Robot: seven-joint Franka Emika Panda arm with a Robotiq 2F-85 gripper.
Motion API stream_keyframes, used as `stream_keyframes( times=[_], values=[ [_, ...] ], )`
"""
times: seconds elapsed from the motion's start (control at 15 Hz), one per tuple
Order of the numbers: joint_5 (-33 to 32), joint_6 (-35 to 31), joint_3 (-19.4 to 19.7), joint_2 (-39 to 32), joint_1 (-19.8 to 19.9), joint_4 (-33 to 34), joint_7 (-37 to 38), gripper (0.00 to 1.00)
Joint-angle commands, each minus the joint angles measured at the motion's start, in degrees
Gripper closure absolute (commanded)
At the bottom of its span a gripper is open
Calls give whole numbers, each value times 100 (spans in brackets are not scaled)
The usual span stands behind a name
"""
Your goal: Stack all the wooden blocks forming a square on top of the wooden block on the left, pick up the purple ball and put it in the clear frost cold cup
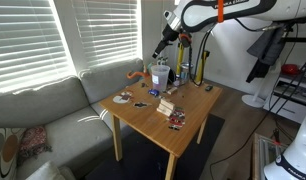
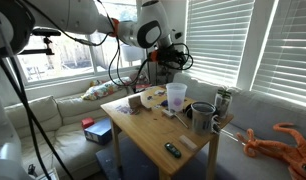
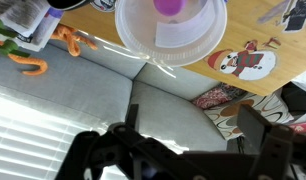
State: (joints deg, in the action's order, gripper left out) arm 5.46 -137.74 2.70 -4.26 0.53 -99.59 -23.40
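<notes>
The clear frost cold cup (image 3: 171,35) fills the top of the wrist view, seen from above, and the purple ball (image 3: 170,6) lies inside it. The cup also shows in both exterior views (image 1: 159,73) (image 2: 176,95), near the table's far edge. My gripper (image 3: 193,150) hangs above the cup, open and holding nothing, with one dark finger (image 3: 265,135) at each side of the view. In both exterior views the gripper (image 1: 161,45) (image 2: 171,55) is well above the cup. The wooden blocks (image 1: 168,105) sit as a small pale stack near the table's middle.
A dark mug (image 2: 201,117) and a can (image 2: 223,100) stand near the cup, and a dark remote (image 2: 171,150) lies by the table's near corner. An orange toy (image 3: 63,40) and a snowman card (image 3: 243,62) lie close to the cup. A grey sofa (image 1: 53,105) adjoins the table.
</notes>
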Motion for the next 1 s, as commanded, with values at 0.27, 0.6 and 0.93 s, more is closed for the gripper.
stream_keyframes(
  times=[0.27, 0.6, 0.93],
  values=[
    [224, 554, -114, 616, 3, -369, 1805, 0],
    [54, 400, -101, 341, 33, -128, 1454, 0],
    [54, 399, -101, 331, 33, -128, 1452, 0]
  ],
)
